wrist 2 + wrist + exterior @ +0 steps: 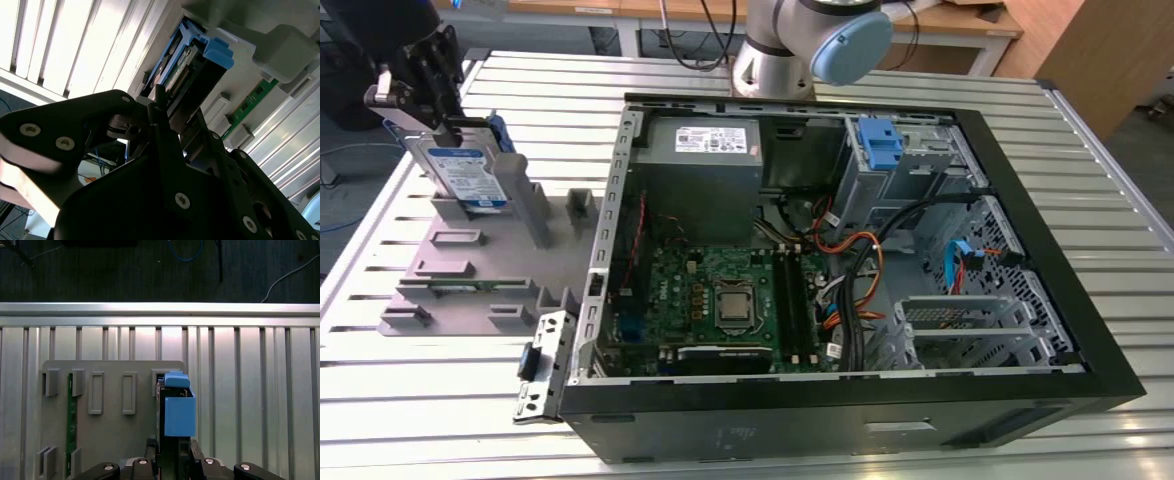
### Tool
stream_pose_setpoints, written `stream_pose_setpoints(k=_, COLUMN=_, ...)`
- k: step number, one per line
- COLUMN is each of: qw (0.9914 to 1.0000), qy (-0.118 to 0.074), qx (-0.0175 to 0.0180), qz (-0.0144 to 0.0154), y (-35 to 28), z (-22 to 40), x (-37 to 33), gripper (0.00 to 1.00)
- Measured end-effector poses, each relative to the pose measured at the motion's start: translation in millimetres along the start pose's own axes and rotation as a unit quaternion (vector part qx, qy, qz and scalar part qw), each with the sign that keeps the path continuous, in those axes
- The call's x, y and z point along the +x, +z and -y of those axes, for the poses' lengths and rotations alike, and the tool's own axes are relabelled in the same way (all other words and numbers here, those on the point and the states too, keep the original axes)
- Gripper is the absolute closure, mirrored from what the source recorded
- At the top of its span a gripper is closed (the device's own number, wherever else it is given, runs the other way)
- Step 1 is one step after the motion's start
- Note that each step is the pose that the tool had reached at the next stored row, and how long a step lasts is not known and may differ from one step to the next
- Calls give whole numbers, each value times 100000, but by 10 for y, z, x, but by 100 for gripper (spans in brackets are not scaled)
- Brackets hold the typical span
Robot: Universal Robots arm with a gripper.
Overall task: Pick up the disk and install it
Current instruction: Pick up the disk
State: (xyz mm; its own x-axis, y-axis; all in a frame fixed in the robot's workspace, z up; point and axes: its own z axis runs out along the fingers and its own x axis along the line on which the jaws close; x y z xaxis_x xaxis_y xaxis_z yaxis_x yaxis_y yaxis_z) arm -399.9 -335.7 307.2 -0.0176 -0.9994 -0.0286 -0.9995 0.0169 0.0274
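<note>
- At the far left of the exterior view, the disk [464,172] stands on edge in a slot of the grey rack [467,270], label facing out and blue rails along its sides. It is well apart from the open case [854,430] on the right.
- The gripper [430,105] sits right over the disk's top edge. In the first wrist view the gripper [172,452] straddles the end of the disk [177,415], blue carrier tab uppermost, with the rack [110,430] below it.
- In the second wrist view the gripper's black body is close against the disk [187,70], whose connector end and blue rail show just beyond it.
- The grip has closed on the disk. The gripper is at the disk and around it, in firm contact.
- Progress, as I judge it, is early. The approach looks done, but the disk sits in its slot, not yet lifted.
- Nothing of the install is done. Inside the case, the metal cage [961,325] at the near right holds no drive, and a bare blue clip [881,140] sits at the far side.
- Rack and case both rest on the slatted table [427,420].
</note>
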Motion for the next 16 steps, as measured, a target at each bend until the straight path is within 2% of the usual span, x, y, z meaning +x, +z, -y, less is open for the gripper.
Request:
stream_pose_setpoints(k=5, qw=100000, qy=-13, qx=-10, qz=-5, y=-10, z=0, x=0, gripper=65)
stream_pose_setpoints(k=11, qw=100000, qy=-10, qx=0, qz=-1, y=-137, z=-4, x=-4, gripper=65)
stream_pose_setpoints(k=16, qw=100000, qy=-11, qx=0, qz=-1, y=-152, z=-4, x=-4, gripper=65)
